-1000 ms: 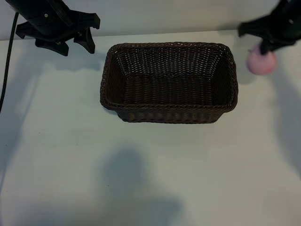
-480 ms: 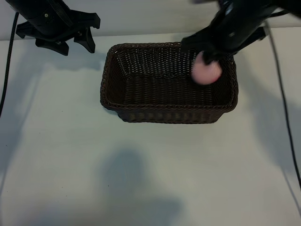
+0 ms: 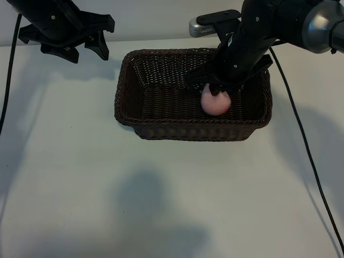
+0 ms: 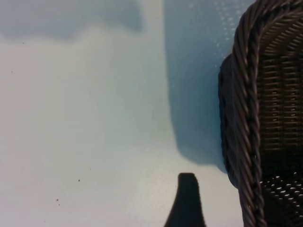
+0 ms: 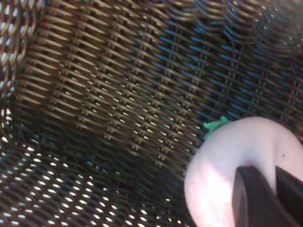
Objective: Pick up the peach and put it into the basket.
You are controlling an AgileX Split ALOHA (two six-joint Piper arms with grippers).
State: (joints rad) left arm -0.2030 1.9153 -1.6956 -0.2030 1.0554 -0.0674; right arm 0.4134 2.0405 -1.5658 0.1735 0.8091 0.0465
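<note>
Pink peach (image 3: 215, 102), light, soft, bruisable; right pincer (image 3: 217, 92) pinching its top inside basket (image 3: 124, 86); left pincer (image 3: 75, 47) spread.

Right claw (image 3: 216, 90) hides the peach (image 3: 215, 102) top; basket (image 4: 265, 118) cut off

Large rectangular dark-brown woven wicker basket (image 3: 161, 102): rough, ribbed weave, slight sheen on the braided rim. Small round pale-pink peach (image 3: 215, 103): smooth, matt skin, green bit at the stem. White table (image 3: 161, 193): smooth, matt. Black right gripper (image 3: 220, 90): matt plastic look.
</note>
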